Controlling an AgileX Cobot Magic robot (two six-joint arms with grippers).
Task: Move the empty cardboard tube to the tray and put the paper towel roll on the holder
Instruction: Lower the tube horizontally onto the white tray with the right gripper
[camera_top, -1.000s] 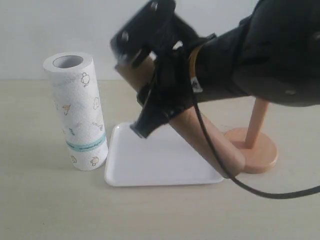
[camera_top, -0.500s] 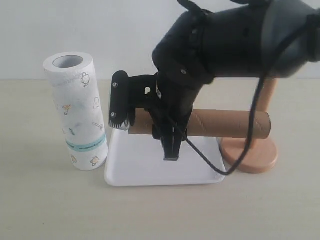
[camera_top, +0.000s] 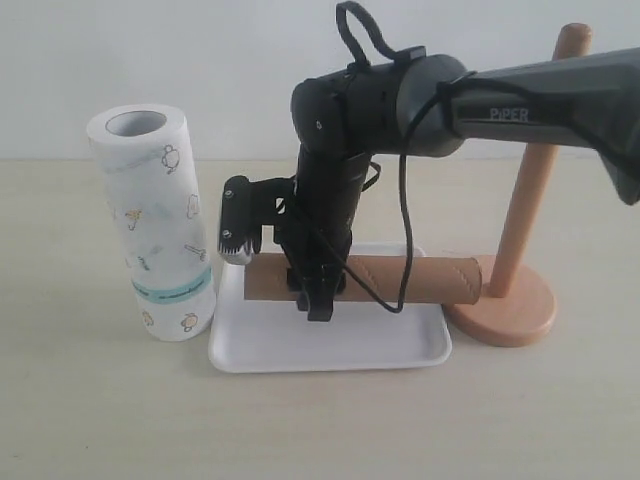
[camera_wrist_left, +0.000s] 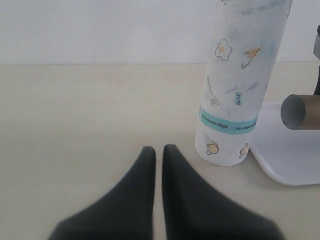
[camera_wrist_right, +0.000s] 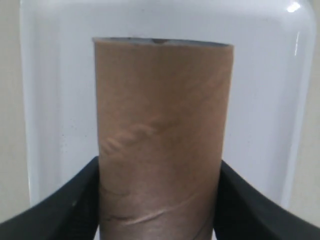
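Note:
The brown empty cardboard tube (camera_top: 420, 279) lies level over the white tray (camera_top: 370, 350). My right gripper (camera_top: 312, 285) is shut on it near its left end. Whether the tube touches the tray floor I cannot tell. In the right wrist view the tube (camera_wrist_right: 162, 125) sits between the dark fingers (camera_wrist_right: 67, 207), with the tray (camera_wrist_right: 265, 100) beneath. The paper towel roll (camera_top: 155, 220) stands upright just left of the tray. The wooden holder (camera_top: 525, 200) stands bare at the tray's right. My left gripper (camera_wrist_left: 158, 152) is shut and empty, low over the table short of the roll (camera_wrist_left: 240, 90).
The table is pale wood against a white back wall. The left wrist view also catches the tube's open end (camera_wrist_left: 299, 112) and a tray corner (camera_wrist_left: 285, 162) beside the roll. The right arm's black cable (camera_top: 402, 230) loops down in front of the tube.
The right gripper has swung the tube from a steep tilt to level and brought it down over the tray. The arm still crosses the holder, whose top now shows.

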